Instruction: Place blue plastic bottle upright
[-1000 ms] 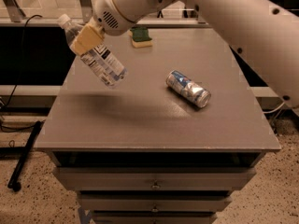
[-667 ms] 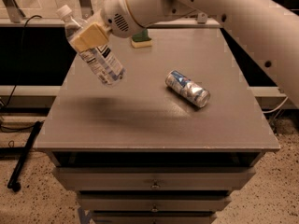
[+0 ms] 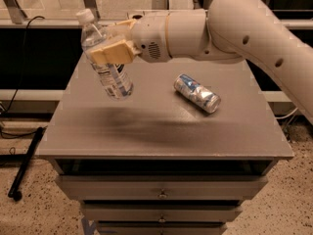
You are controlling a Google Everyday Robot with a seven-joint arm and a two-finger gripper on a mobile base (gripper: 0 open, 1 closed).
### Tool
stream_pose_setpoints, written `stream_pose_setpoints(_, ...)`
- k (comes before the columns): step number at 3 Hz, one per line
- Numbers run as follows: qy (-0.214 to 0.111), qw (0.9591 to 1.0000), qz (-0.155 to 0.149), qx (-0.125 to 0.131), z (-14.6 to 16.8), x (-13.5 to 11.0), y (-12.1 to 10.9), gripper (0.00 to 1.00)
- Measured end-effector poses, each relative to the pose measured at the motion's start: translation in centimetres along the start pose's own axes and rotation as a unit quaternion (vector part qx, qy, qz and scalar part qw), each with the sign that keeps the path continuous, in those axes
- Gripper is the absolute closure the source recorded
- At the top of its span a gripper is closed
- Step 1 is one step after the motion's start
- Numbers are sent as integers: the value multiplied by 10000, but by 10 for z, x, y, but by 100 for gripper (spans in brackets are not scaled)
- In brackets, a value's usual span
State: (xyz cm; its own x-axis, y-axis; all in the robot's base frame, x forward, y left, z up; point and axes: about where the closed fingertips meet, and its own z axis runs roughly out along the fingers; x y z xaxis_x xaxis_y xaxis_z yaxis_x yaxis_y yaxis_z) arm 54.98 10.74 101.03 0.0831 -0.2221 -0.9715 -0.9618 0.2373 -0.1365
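The blue plastic bottle is a clear water bottle with a white cap and a printed label. It hangs in the air above the left half of the grey table, tilted with its cap up and to the left. My gripper reaches in from the right on the white arm and is shut on the bottle's upper body with its tan fingers. The bottle's base is well above the tabletop.
A crushed silver-blue can lies on its side on the right half of the table. The table has drawers below its front edge. A black cable and pole lie on the floor at the left.
The arm has swung so the wrist now reaches across from the right. The held bottle has turned closer to upright and stays above the table's left side.
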Motion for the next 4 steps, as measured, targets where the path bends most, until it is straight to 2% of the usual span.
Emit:
stream_pose_setpoints(1, -430, 9990, -94, -37, -8, 4, 8, 100)
stream_pose_setpoints(2, -688, 9974, -226, -36, -13, 13, 15, 100)
stream_pose_setpoints(4, -971, 9948, -235, -220, -10, 39, 29, 97)
